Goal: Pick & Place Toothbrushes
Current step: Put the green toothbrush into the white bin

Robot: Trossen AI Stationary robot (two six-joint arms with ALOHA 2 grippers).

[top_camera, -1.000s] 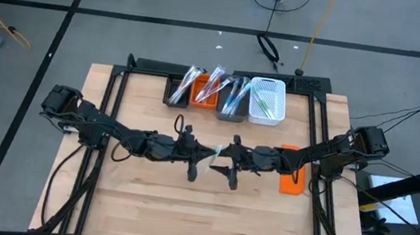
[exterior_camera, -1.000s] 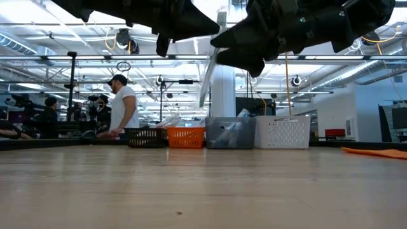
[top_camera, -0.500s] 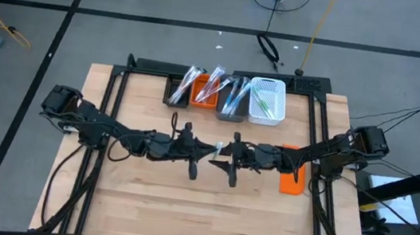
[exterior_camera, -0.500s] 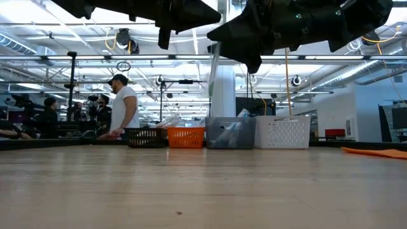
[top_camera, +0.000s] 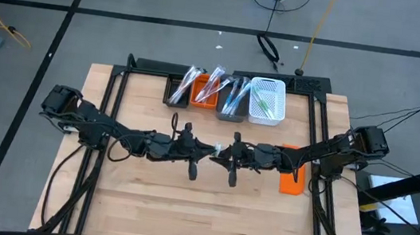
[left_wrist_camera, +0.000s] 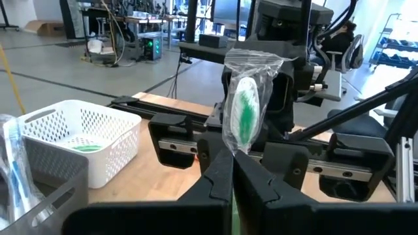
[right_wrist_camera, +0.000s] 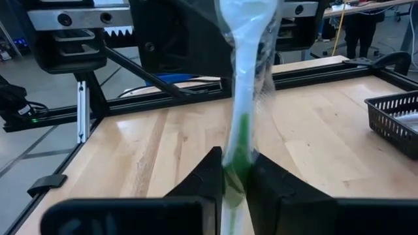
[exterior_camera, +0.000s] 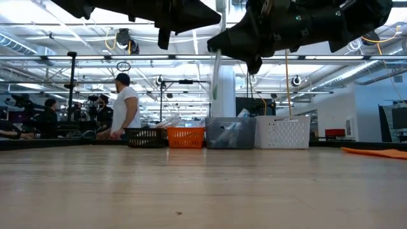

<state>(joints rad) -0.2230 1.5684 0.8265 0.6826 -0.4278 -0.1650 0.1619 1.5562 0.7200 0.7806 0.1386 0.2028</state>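
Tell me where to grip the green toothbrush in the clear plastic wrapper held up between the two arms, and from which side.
Grip the green toothbrush on its thin handle, not the wider head end where the wrapper bulges. It stands roughly upright above the table, so come in level from the side, with the fingers closing across the handle. The left gripper and the right gripper both pinch it this way, from opposite sides.

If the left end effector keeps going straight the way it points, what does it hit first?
Most likely the right end effector, facing it and shut on the same clear-wrapped green toothbrush the left end effector grips; depth is unclear.
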